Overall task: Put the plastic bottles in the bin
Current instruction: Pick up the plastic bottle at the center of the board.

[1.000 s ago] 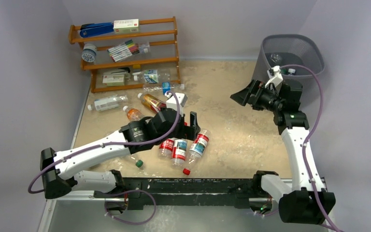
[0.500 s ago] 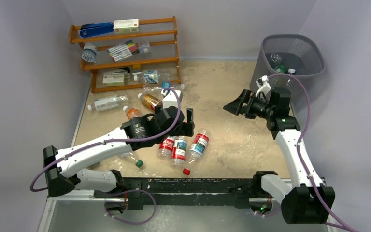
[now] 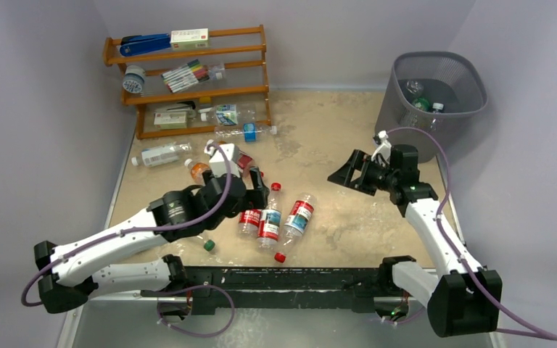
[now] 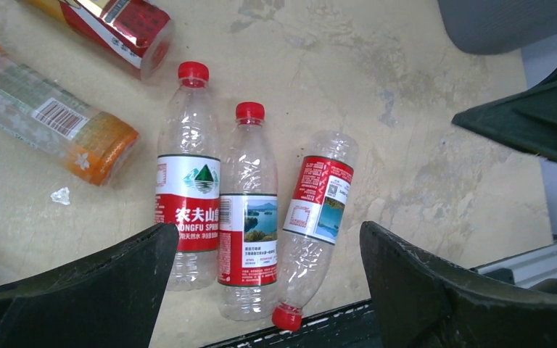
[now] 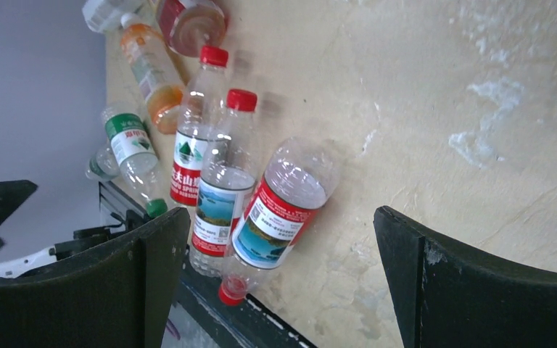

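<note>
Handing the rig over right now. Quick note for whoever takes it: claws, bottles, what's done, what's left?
Left claw: open, empty, hovering over three red-label bottles that lie side by side on the table.
Right claw: open, empty, between those and the bin, pointed toward them.
Done: a few dropped bottles lie in the bin.
Left: the three red-label ones, the orange bottles next to them, a green-cap bottle near the front edge, and more bottles at the wooden rack.
</note>
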